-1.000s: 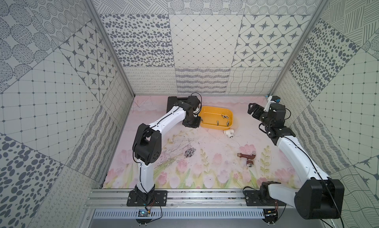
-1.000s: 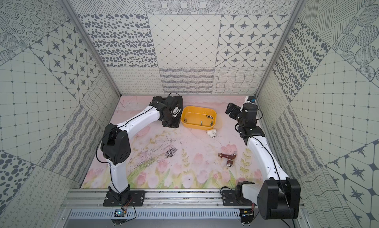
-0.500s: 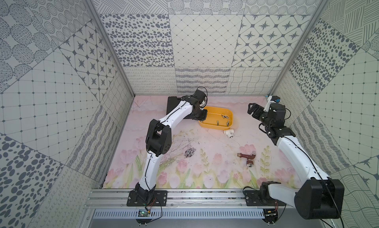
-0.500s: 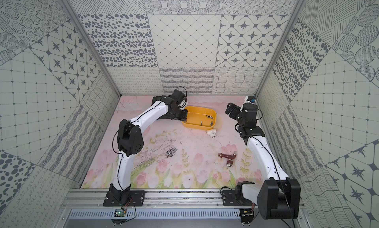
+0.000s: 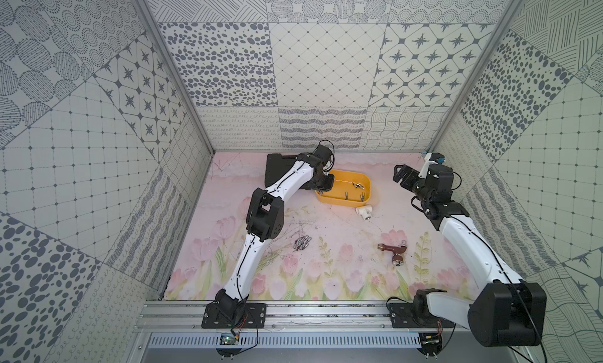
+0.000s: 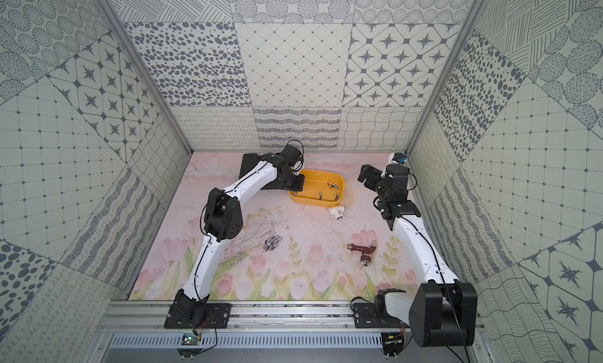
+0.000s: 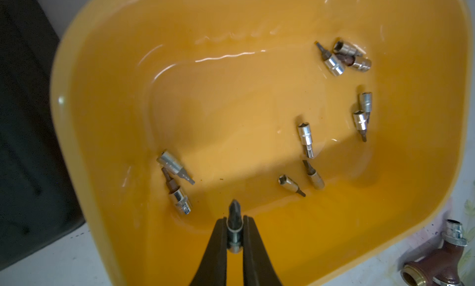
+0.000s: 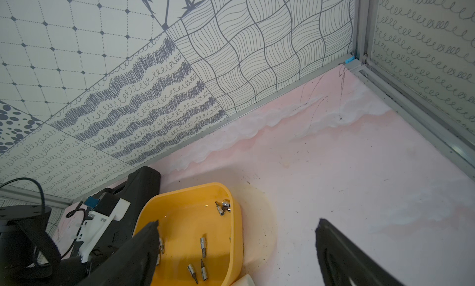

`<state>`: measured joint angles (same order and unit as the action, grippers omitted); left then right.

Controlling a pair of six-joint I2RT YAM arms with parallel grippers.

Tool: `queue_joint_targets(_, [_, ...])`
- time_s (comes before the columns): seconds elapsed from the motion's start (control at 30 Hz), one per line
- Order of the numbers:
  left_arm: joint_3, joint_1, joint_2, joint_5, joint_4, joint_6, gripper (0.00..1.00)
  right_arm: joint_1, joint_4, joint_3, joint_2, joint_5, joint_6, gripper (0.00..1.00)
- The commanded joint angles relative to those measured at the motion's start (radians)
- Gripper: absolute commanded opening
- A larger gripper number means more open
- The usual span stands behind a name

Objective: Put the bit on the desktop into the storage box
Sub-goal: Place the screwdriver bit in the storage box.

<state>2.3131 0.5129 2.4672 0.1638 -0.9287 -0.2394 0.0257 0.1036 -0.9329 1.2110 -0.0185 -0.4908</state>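
We log the left gripper clamped on a socket bit just inside the storage box rim. Dropped here, it may glance off the wall and hop out. The right gripper is wide and empty.

Grey-patterned patchwork walls around a pink tulip-printed floor, aluminium rail in front.

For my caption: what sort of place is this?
Probably a robot test cell, not a workshop: patterned wall panels enclose it, left arm and right arm stand on a metal rail, and a flower-print mat covers the tabletop.
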Motion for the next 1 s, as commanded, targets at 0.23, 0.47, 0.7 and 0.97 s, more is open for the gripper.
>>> queue_joint_targets(0.23, [0.023, 0.002, 0.015, -0.006, -0.035, 0.012, 0.10, -0.004, -0.039, 0.003, 0.001, -0.011, -0.010, 0.97])
queue_joint_targets(0.47, [0.022, 0.001, 0.010, -0.009, -0.037, 0.012, 0.11, -0.004, -0.039, 0.003, 0.001, -0.011, -0.010, 0.97])
queue_joint_targets(0.7, [0.018, 0.002, -0.011, -0.020, -0.044, 0.012, 0.29, -0.004, -0.041, 0.002, 0.001, -0.014, -0.011, 0.97])
queue_joint_targets(0.97, [-0.067, 0.007, -0.109, -0.049, -0.031, 0.022, 0.63, -0.004, -0.041, 0.000, 0.001, -0.020, -0.011, 0.97])
